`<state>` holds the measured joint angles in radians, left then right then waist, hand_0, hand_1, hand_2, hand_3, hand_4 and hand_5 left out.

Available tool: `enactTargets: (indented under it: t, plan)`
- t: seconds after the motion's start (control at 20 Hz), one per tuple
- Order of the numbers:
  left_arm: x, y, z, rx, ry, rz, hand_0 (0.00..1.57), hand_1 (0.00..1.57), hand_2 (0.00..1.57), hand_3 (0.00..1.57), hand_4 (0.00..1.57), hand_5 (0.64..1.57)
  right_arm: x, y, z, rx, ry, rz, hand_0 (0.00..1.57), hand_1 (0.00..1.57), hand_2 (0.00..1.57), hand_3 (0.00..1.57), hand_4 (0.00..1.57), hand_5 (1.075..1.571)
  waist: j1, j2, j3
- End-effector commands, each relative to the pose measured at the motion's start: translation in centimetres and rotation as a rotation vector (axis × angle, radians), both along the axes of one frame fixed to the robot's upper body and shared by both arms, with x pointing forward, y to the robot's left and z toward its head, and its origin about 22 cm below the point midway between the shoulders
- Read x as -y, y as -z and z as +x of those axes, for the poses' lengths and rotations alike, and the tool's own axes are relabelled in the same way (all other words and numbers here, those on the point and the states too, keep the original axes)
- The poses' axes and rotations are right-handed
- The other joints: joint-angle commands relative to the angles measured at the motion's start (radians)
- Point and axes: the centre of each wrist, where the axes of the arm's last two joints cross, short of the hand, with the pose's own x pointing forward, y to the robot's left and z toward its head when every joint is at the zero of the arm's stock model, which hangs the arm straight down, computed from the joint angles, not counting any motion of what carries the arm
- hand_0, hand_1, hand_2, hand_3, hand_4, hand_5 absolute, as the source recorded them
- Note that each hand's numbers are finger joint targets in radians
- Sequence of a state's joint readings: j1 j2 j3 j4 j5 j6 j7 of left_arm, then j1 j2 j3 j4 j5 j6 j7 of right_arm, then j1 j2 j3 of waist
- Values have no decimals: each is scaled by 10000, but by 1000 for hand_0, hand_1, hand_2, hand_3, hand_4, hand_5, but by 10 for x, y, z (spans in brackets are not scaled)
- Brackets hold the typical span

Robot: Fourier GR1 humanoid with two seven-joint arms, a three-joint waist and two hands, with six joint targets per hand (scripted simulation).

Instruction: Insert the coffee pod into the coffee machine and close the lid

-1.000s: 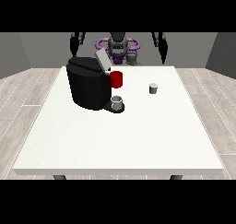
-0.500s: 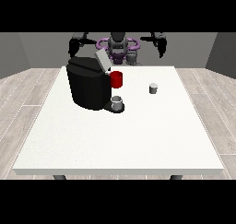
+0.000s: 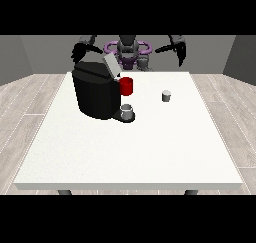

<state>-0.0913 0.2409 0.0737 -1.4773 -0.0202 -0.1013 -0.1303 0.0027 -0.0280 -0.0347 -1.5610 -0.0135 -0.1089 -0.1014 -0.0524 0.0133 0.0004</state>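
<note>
Right now the small grey coffee pod sits on the white surface, right of the black coffee machine, whose lid is tilted up. Both hands hang high at the top; I cannot tell how their fingers are

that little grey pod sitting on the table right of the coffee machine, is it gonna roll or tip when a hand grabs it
The coffee pod stands upright on a flat end on the white table, so it probably won't roll unless knocked over. It looks short and squat, so tipping seems unlikely. Being small, it is likely light and may slide if nudged from the side.
</note>
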Motion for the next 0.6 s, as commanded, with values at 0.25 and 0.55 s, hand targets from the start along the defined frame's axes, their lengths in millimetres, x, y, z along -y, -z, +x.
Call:
enactTargets:
  t: [0.25,0.55]
  plan:
    - [-58,-27,50,-604,-610,646,0,0,0,0,0,1571,-21,-23,13,850,-1007,169,0,0,0,0,233,1571,-941,1122,-7]
    - [-55,-15,67,-1308,-1090,1175,0,0,0,0,0,1571,-20,-31,28,818,-902,47,0,0,0,0,332,1571,-938,1601,-7]
